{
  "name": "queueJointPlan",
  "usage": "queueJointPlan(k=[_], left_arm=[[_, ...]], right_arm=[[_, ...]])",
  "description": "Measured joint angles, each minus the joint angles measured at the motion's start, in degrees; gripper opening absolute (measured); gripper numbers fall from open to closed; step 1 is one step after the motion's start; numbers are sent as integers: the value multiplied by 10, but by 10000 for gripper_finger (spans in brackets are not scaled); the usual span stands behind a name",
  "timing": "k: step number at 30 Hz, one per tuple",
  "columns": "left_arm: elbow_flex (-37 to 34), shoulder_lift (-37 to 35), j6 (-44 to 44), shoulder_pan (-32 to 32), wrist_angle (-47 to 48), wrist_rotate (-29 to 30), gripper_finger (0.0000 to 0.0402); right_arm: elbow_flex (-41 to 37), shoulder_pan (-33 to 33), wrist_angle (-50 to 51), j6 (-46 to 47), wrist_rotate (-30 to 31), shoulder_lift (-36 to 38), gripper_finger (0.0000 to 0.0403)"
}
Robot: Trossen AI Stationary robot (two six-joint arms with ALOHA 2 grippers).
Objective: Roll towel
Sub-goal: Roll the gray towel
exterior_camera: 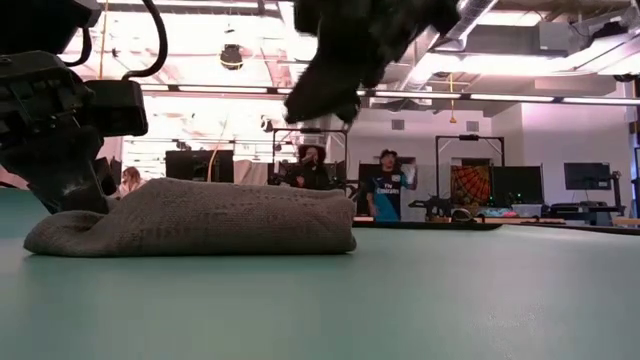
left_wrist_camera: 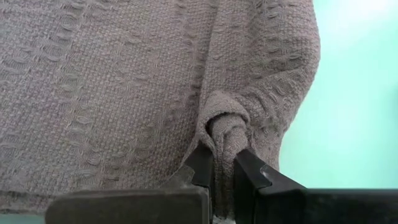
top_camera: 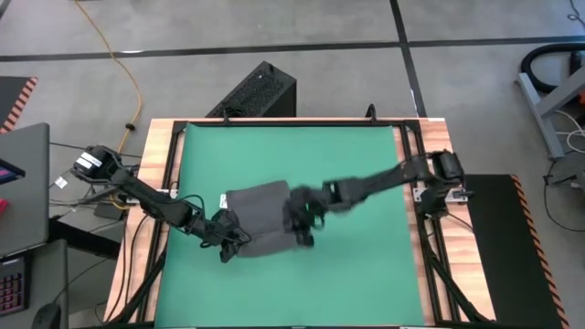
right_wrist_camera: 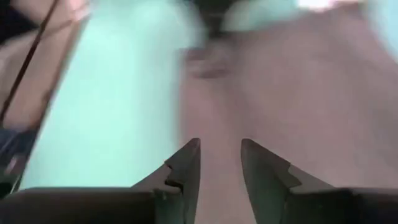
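**Towel pinched at one corner, second pincer raised above it**

The towel [top_camera: 265, 219] lies near the middle of the green mat [top_camera: 366, 174] that covers the desk [top_camera: 155, 183], folded into a low grey bundle. In the low view it sits flat on the mat as a thick slab, its rounded end towards the picture's left.

The left pincer [left_wrist_camera: 222, 167] is at the towel's left edge, down at mat level. Its jaws are closed on a small bunched fold of the cloth (the wrist view shows the twist of fabric squeezed between the two dark fingers [left_wrist_camera: 202, 165]). The rest of the towel spreads away from that pinch, with bare mat beside it.

The right pincer [right_wrist_camera: 221, 163] is over the towel's right end, reached in from the right side of the desk. In the low view it hangs clear above the towel, not touching it. Its jaws stand partly apart with nothing between them; the wrist view shows grey cloth and green mat below the gap (blurred, so no finer detail can be read).

Beyond the desk, the low view shows a room with ceiling lights, monitors and several people [exterior_camera: 385, 185] in the background. A black box [top_camera: 260, 91] stands on the floor at the desk's far edge, and a yellow cable [top_camera: 123, 64] trails across the floor.
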State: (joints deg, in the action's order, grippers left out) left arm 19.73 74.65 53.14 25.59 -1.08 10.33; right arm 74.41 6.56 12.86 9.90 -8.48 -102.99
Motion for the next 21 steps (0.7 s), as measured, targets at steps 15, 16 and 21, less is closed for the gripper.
queueJointPlan(k=[15, 16, 21], left_arm=[[0, 0, -1, -1, 1, 0, 11], [0, 0, -1, -1, 1, 1, 11], [0, 0, -2, -1, 0, 2, 11]], right_arm=[[20, 59, -41, -114, 101, -32, 184], [20, 59, -39, -115, 99, -32, 191], [22, 59, -47, -132, 99, -46, 205]])
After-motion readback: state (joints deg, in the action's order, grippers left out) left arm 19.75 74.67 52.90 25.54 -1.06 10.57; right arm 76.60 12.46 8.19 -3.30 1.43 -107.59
